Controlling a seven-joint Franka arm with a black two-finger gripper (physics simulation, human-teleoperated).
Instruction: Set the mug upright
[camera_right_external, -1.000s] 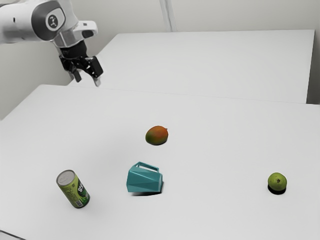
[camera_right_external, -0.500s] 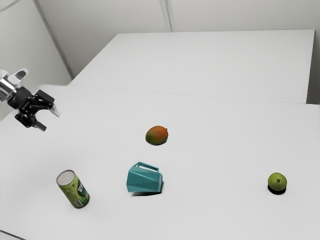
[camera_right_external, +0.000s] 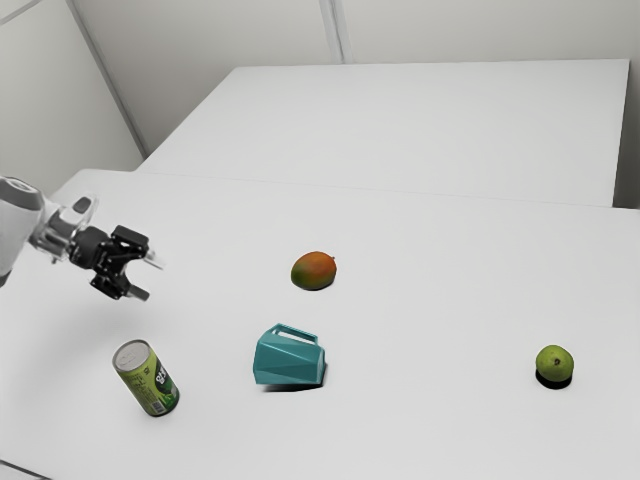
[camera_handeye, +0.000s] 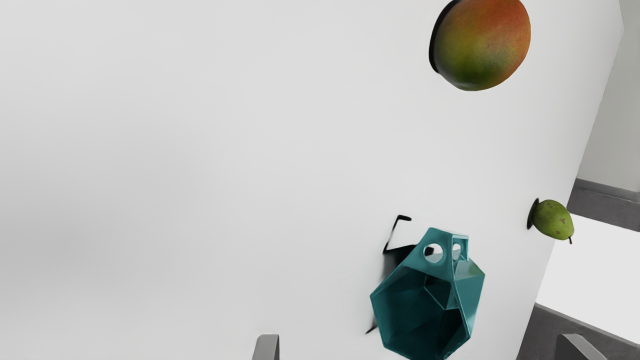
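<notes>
ok so my jaws are spread wide, and I've come in closer to the mug (camera_right_external: 289, 360) than a moment ago. It hasn't budged, still on its side on the bench (camera_right_external: 430, 300), between the can (camera_right_external: 147, 380) and the pear (camera_right_external: 555, 363).

Table (camera_right_external: 440, 290): tipped mug (camera_right_external: 288, 361), mango (camera_right_external: 314, 271), can (camera_right_external: 147, 379), pear (camera_right_external: 555, 363)

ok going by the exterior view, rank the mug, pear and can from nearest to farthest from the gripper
1. Green can: nearest the gripper, toward the exterior view's left
2. Teal mug: between can and pear, on its side
3. Pear: toward the exterior view's right
</notes>
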